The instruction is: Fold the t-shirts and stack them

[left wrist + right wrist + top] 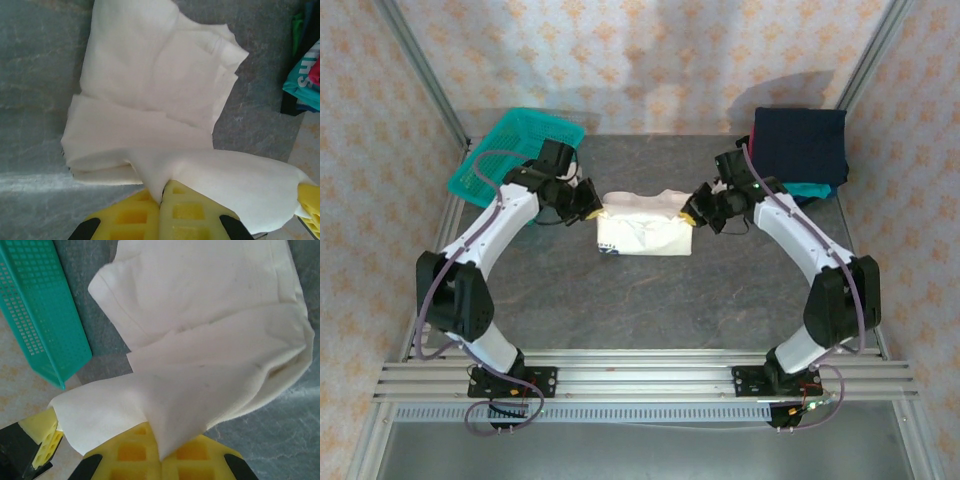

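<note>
White t-shirt [642, 232] clamped by left tool [592, 208] and right tool [692, 213], teal basket [515, 135] far-left, navy t-shirt [800, 142] far-right

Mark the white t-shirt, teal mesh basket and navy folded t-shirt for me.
white t-shirt [642, 228]: top external view, middle of the bunched cloth.
teal mesh basket [515, 135]: top external view, on its mesh wall.
navy folded t-shirt [800, 145]: top external view, centre of its top face.
</note>
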